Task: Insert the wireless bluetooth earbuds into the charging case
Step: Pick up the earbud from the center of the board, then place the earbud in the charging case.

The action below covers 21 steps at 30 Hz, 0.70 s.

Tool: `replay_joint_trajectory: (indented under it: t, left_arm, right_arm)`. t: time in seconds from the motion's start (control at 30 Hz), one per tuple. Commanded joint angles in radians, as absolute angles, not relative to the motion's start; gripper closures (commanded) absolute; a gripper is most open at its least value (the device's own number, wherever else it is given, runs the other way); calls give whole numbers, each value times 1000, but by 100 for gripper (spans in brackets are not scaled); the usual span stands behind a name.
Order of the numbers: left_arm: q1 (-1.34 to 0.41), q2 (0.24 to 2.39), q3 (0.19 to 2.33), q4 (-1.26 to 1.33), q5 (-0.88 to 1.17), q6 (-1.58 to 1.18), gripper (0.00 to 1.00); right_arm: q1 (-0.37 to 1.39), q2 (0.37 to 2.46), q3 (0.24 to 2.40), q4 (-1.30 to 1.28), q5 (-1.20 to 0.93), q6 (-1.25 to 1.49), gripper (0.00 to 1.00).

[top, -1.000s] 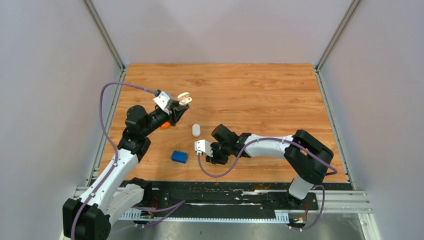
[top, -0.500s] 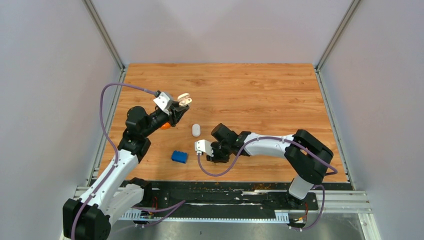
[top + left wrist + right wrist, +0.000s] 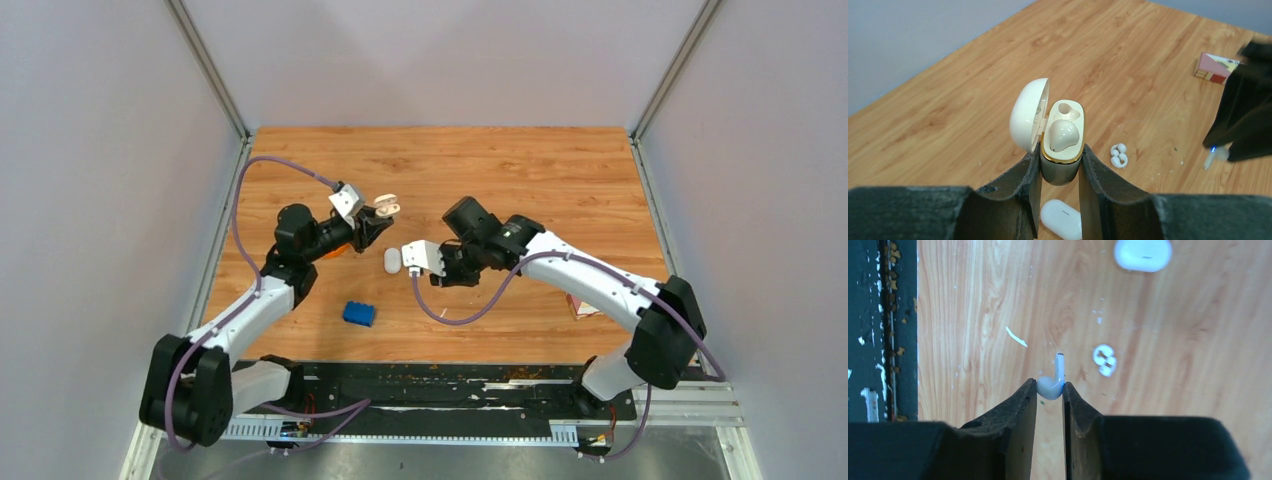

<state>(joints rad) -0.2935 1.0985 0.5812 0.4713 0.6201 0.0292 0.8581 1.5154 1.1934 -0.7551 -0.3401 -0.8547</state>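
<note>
My left gripper (image 3: 1061, 160) is shut on the charging case (image 3: 1063, 172), held above the table with its lid (image 3: 1027, 114) swung open to the left. One white earbud (image 3: 1063, 134) sits in the case; the socket beside it (image 3: 1068, 109) is empty. My right gripper (image 3: 1049, 387) is shut on a stemmed white earbud (image 3: 1060, 367), stem pointing away from the fingers, held above the wood to the right of the case. A small cluster of white rings (image 3: 1104, 360) lies on the table between the arms.
A closed white pill-shaped case (image 3: 392, 260) lies on the table under the two grippers. A blue toy brick (image 3: 358, 313) sits near the front edge, an orange object (image 3: 330, 251) under the left arm, and a small red-and-pink box (image 3: 1215, 67) to the right.
The right arm has lifted from near the front edge and swung back and right, carrying the earbud toward the held case. The left arm has shifted the case slightly right.
</note>
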Motion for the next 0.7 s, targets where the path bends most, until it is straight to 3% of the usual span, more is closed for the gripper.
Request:
replay_joint_trajectory:
  t: [0.0,0.43,0.67]
  left_arm:
    - [-290,1200,562,692,755,83,91]
    - [-381,1333,487,738,933,358,91]
    - [-477,1333,475,755,896,355,91]
  right_arm:
    - [842,1472,1359,-1061,-298,-1025,89]
    - [855,1761,1892,-1594,-143,-957,89]
    - [869,1811,1974,-1606,-126,-887,89]
